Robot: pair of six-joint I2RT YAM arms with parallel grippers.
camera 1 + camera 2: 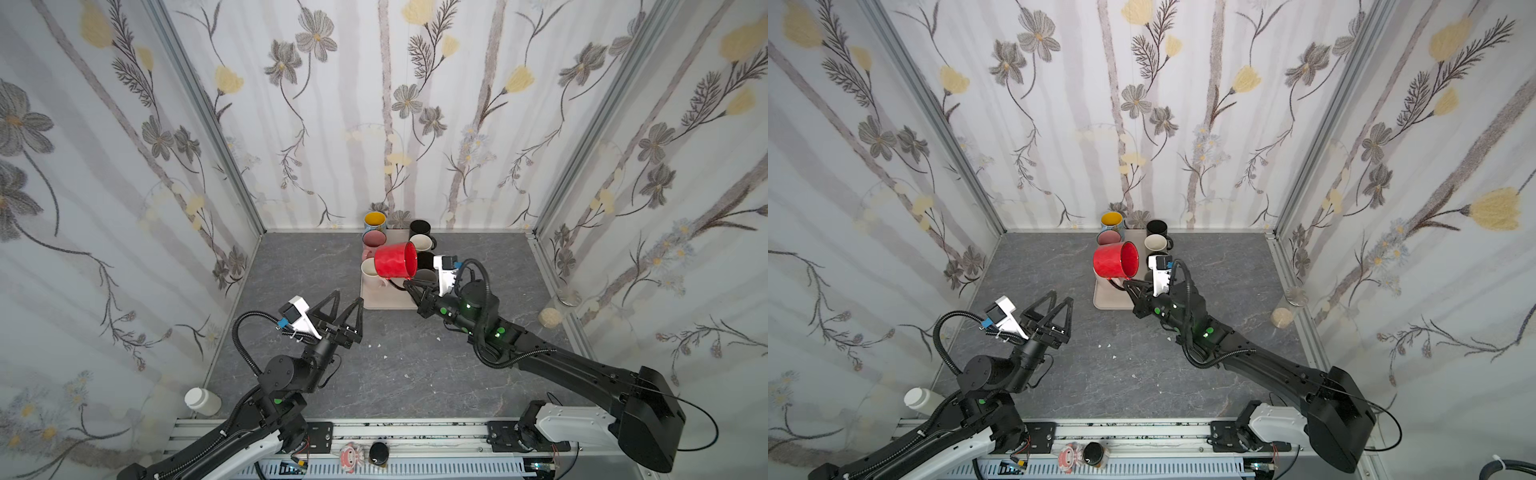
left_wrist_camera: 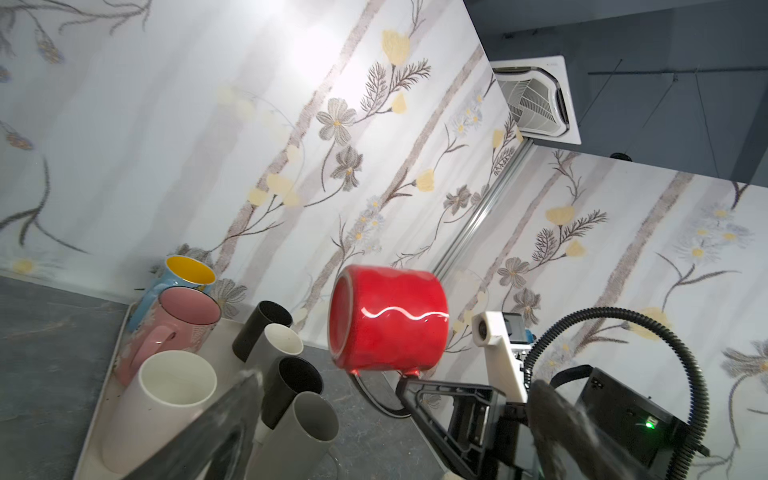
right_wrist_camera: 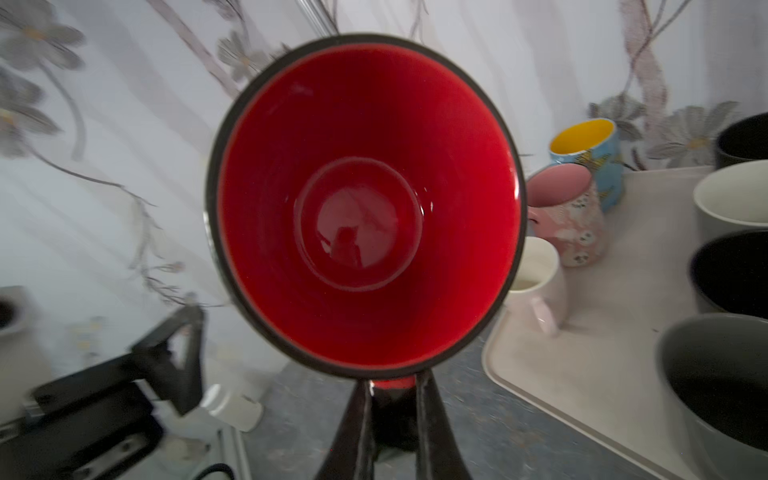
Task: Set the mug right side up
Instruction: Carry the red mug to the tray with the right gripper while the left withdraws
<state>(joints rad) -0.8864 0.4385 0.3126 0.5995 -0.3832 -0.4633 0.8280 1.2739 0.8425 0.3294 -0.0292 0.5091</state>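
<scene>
The right arm [image 1: 540,353] has its jaws pinching the handle of the red mug [image 1: 392,261], which hangs on its side above the tray [image 1: 388,302] of upright mugs. The left arm [image 1: 291,370] has its jaws spread wide over the tabletop [image 1: 415,374], apart from the mug.

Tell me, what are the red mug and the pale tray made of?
Red mug: likely glazed ceramic, glossy; a sharp wavy highlight runs across its side. Tray: perhaps matte plastic, dull cream with a rounded raised rim.
</scene>
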